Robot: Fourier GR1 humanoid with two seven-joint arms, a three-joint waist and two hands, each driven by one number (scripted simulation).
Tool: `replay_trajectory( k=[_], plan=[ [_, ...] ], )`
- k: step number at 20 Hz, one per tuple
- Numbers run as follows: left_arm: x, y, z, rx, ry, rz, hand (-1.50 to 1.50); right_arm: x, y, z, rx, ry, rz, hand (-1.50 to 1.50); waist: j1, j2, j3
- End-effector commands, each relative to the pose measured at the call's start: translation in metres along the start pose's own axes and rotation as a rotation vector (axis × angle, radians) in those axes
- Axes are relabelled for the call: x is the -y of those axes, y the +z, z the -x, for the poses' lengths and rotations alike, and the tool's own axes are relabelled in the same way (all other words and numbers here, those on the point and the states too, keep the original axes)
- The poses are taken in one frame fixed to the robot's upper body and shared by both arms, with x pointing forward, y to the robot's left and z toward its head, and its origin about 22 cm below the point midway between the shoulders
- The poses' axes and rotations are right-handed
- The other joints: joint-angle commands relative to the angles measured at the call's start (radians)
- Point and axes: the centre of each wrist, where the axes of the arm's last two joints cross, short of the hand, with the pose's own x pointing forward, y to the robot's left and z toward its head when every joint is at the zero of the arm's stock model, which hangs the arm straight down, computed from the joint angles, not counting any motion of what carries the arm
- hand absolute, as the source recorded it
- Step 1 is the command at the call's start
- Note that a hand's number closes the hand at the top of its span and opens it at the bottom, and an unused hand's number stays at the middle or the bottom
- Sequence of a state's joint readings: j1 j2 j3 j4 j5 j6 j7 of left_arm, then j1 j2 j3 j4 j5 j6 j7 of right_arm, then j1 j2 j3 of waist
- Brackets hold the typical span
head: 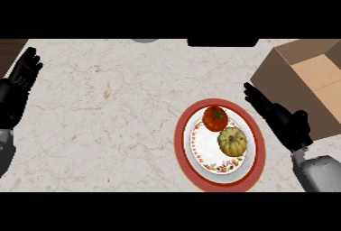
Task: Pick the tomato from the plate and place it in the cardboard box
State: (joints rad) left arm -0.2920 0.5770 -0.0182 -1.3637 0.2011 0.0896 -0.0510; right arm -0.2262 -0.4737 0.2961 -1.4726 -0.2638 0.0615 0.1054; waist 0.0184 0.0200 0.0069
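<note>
Pale marbled surface filled the head view, veined in faint brown. Red-rimmed plate sat right of centre, white inside with a flowered border. Tomato lay on the plate's upper part, green stem showing. Just below and to its right, touching or nearly so, lay a small yellowish pumpkin. Cardboard box stood at the upper right, open on top, its near wall just beyond the plate's rim and its far side cut by the view's edge.

Right hand was over the surface between plate and box, fingers straight and held together, pointing up and left, holding nothing. Fingertips reached higher than the tomato and stayed apart from it, beyond the plate's upper-right rim. Grey forearm entered from the lower right corner.

Left hand rested at the left edge, fingers up and relaxed, holding nothing, well apart from the plate.

A dark object and a small grey one showed at the top edge, too cropped to identify.
</note>
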Motion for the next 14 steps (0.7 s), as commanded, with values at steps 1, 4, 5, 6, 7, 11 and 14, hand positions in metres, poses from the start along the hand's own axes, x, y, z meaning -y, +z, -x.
replay_trajectory(
  k=[1,4,5,6,7,11,14],
  plan=[
    [0.015,0.006,0.009,-0.016,-0.003,0.051,0.00,-0.024,-0.005,0.009,-0.069,-0.050,0.123,-1.50,-0.019,-0.020,-0.007],
    [0.053,0.007,-0.002,0.005,0.051,0.181,0.00,-0.039,-0.010,0.021,-0.239,-0.164,0.435,-1.50,-0.050,-0.027,-0.010],
    [0.063,0.015,0.006,0.008,0.061,0.223,0.00,-0.038,-0.008,0.031,-0.292,-0.211,0.537,-1.50,-0.057,-0.024,-0.011],
    [0.075,0.017,0.007,-0.007,0.079,0.258,0.00,-0.040,-0.009,0.032,-0.321,-0.254,0.616,-1.50,-0.084,-0.025,-0.013],
    [0.050,0.015,0.015,-0.059,0.061,0.177,0.00,0.007,-0.015,-0.032,0.151,-0.243,0.737,-1.50,-0.180,-0.108,0.008],
    [0.098,0.026,0.011,-0.045,0.123,0.326,0.00,-0.022,0.022,0.072,-0.433,0.399,0.645,-1.50,-0.060,-0.028,-0.025],
    [0.107,0.027,0.008,-0.037,0.127,0.356,0.00,-0.037,0.016,0.064,-0.411,0.595,0.635,-1.50,-0.035,-0.035,-0.024]
  ],
)
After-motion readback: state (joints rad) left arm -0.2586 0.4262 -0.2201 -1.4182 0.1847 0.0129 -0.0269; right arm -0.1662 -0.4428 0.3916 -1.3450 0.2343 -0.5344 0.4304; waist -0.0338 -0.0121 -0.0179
